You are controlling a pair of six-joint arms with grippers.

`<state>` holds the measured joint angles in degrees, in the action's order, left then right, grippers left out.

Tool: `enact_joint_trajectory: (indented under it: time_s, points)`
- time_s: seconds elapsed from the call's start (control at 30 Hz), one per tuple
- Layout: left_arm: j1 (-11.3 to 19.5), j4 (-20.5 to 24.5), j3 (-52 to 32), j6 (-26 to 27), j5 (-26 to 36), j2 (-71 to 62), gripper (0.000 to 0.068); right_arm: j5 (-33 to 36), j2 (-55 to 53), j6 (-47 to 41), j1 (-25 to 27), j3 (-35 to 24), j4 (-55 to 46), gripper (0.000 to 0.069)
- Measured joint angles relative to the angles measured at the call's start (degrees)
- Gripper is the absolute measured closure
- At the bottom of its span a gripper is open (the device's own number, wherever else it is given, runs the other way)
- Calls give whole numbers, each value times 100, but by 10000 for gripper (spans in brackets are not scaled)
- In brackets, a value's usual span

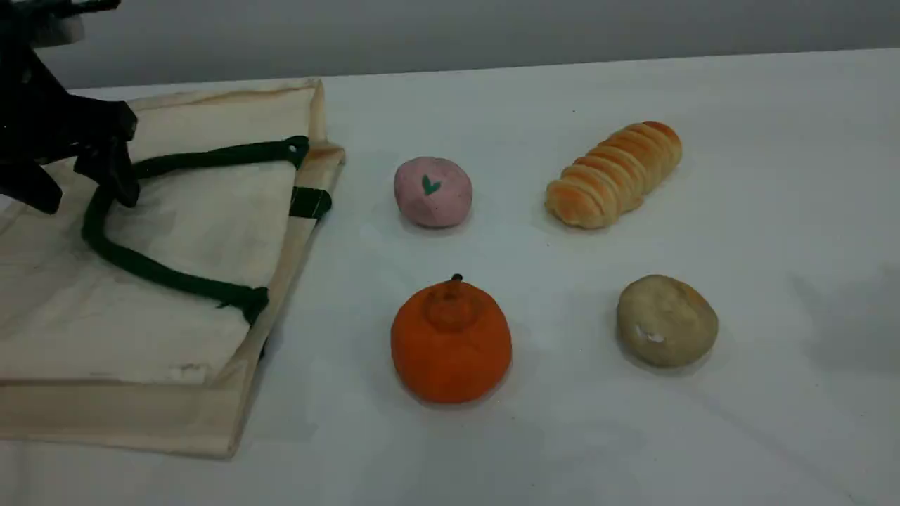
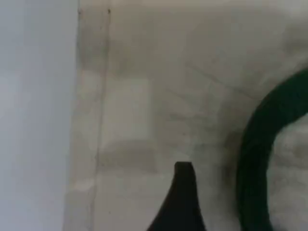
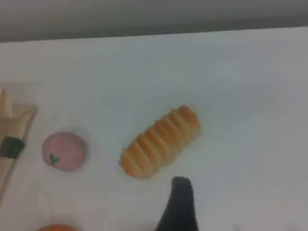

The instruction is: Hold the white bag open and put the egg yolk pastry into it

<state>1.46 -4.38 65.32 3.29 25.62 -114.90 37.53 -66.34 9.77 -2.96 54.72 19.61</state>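
The white bag (image 1: 176,281) lies flat at the table's left, with its dark green rope handle (image 1: 162,274) looped on top. My left gripper (image 1: 79,191) hovers over the bag's far-left part at the handle's bend, open and holding nothing. In the left wrist view its fingertip (image 2: 183,192) sits over the bag's cloth (image 2: 168,96), just left of the handle (image 2: 260,159). The egg yolk pastry (image 1: 666,320) rests on the table at the front right, away from both grippers. My right gripper is outside the scene view. Its fingertip (image 3: 180,202) shows above the table with nothing on it.
A pink ball (image 1: 432,191) with a green mark lies right of the bag. A ridged golden bread roll (image 1: 615,173) lies behind the pastry. An orange fruit (image 1: 451,341) stands in front of the pink ball. The right wrist view shows the roll (image 3: 160,142) and the ball (image 3: 64,150).
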Motion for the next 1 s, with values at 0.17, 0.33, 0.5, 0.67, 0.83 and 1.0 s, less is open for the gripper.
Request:
enact_joint_trajectory:
  time_s: [0.17,0.33,0.5,0.67,0.83,1.0]
  points:
    - [0,0,0,0,-45,0,102,0,0,0,0,0,0,123]
    - [0,-5,0,0,-59,0,108,37,0,0,0,0,0,123]
    - [0,-5,0,47,-104,0,144,60,0,0,0,0,0,123]
    - [0,-5,0,73,-96,-165,157,80,0,0,0,0,0,123]
    - [0,-5,0,73,-102,-387,157,87,0,0,0,0,0,123]
    - [0,-5,0,68,-102,-405,188,92,0,0,0,0,0,123]
